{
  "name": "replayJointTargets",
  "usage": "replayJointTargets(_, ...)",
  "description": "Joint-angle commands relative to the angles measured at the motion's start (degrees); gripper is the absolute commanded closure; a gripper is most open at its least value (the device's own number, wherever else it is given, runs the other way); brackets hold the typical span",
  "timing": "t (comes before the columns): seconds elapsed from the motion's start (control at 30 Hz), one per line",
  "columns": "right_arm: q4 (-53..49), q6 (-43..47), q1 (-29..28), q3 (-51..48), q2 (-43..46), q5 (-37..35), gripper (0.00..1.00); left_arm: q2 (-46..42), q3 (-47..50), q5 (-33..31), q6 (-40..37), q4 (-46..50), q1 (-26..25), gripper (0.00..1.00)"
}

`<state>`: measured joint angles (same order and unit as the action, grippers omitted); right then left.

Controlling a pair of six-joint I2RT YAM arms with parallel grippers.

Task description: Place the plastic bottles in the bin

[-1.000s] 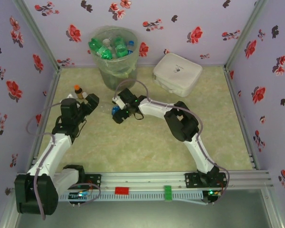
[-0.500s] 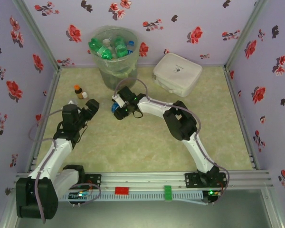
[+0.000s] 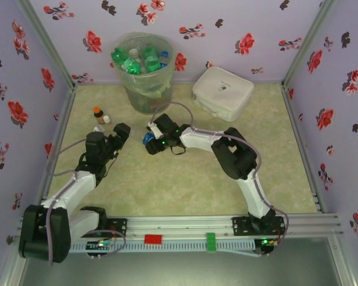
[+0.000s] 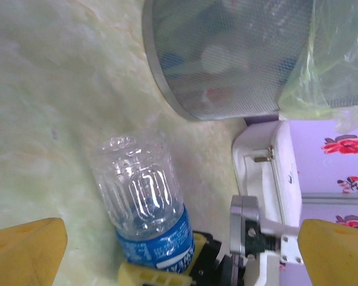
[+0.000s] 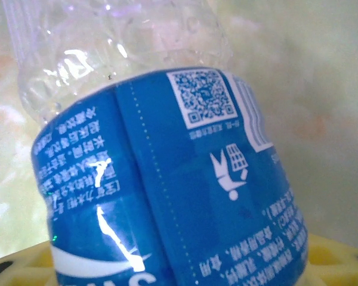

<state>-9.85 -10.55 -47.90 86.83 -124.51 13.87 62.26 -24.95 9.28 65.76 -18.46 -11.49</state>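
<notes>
With the left gripper (image 3: 122,131), spread and empty, moving in toward it, the right gripper (image 3: 154,141) keeps pinching the blue-labelled bottle (image 3: 147,140) (still low by the counter (image 3: 185,179)), the bin (image 3: 134,95) just beyond it, so lifting seems next.

Clear bottle (image 4: 140,190), blue label (image 5: 167,196), grey bin (image 4: 227,59), pale green liner (image 4: 334,59), red-flowered lilac walls (image 3: 256,18)

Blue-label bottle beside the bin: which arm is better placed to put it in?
Right. The right tool is shut on the blue-label bottle, close to the bin. The left tool is open and holds nothing.
</notes>
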Motion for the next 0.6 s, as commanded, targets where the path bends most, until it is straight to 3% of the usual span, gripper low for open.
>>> replayJointTargets(0.0,8.74,-9.54,-0.36,-6.15,7.47,1.55,0.7,2.71,0.48,0.28,3.39,-7.35,-2.88,0.0)
replayJointTargets(0.2,18.09,-16.6,-0.27,-17.45,15.58,2.52,0.68,5.85,-1.85,-2.99,1.69,-7.79,-8.79,0.0)
replayJointTargets(0.57,23.33,-17.85,-0.29,-20.85,18.16,8.07,0.66,11.08,-6.2,-3.65,0.44,-9.47,-12.51,0.0)
